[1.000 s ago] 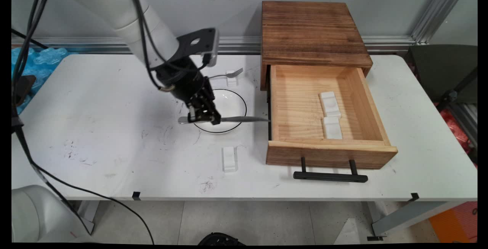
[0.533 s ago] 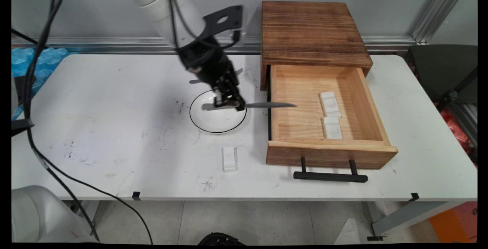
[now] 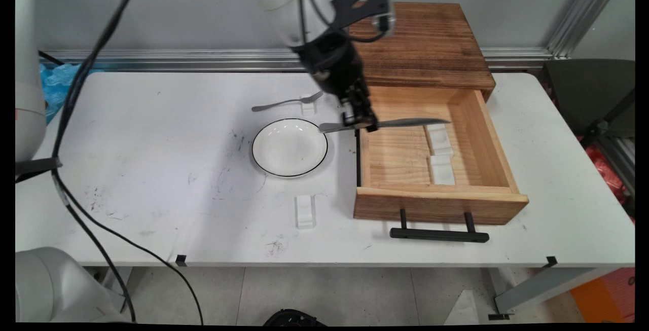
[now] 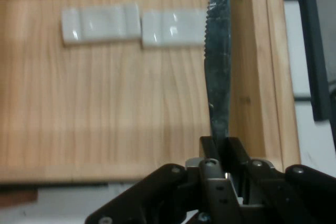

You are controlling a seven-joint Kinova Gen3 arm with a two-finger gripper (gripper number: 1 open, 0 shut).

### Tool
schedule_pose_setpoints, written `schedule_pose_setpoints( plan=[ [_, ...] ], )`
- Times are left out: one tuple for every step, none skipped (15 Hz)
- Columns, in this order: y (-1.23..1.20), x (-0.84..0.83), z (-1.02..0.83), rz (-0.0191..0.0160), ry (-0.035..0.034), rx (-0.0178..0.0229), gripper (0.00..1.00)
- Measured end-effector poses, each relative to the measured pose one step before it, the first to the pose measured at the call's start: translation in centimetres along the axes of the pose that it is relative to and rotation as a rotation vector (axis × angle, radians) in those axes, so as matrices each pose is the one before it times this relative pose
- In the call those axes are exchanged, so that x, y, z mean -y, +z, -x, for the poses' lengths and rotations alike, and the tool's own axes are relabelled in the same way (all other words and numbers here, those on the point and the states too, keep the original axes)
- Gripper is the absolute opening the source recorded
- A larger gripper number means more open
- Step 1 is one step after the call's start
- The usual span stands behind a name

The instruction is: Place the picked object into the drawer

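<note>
While the gripper (image 3: pixel 361 124) hangs right of centre in the main view, over the left wall of the open wooden drawer (image 3: pixel 502 146), I see its fingers clamped on a table knife (image 3: pixel 400 123) near the handle, the serrated blade reaching right, held above the drawer floor. In the hand view the blade (image 4: pixel 219 61) runs up the frame close beside one drawer wall. That is my worry: a small drift sideways could knock the blade against that wall, and since the grip sits far from the tip, such a knock could twist the knife between the fingers. Inside the drawer lie two white rests (image 3: pixel 440 152), end to end toward the right side; whether they touch I cannot quite tell. Otherwise I see only bare wood. Left of the drawer, the white plate (image 3: pixel 290 147) holds nothing. A fork (image 3: pixel 286 102) sits just above it in the frame, propped on a small white rest, and another white rest (image 3: pixel 305 211) lies below the plate.
</note>
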State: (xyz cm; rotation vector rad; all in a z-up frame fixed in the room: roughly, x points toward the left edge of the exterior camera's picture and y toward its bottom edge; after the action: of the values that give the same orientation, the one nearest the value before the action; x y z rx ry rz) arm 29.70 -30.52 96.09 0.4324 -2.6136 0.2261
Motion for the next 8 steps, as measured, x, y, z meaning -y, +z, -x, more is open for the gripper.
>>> schedule_pose_setpoints(
  plan=[
    [0.458,0.132,-0.917,-0.00431,0.00043,-0.00806,0.00],
    [0.322,0.071,-0.580,-0.00222,0.00021,-0.00537,0.00],
    [0.516,0.076,-0.809,-0.00233,0.00057,-0.00687,0.00],
    [0.629,0.054,-0.857,-0.00058,0.00158,-0.00700,0.00],
    [0.705,-0.003,-0.703,0.00172,0.00330,-0.00345,0.00],
    [0.594,-0.059,-0.508,0.00210,0.00380,-0.00194,0.00],
    [0.392,-0.010,-0.292,0.00071,0.00251,-0.00073,0.00],
    [0.601,-0.041,-0.388,0.00115,0.00488,0.00025,0.00]
  ],
)
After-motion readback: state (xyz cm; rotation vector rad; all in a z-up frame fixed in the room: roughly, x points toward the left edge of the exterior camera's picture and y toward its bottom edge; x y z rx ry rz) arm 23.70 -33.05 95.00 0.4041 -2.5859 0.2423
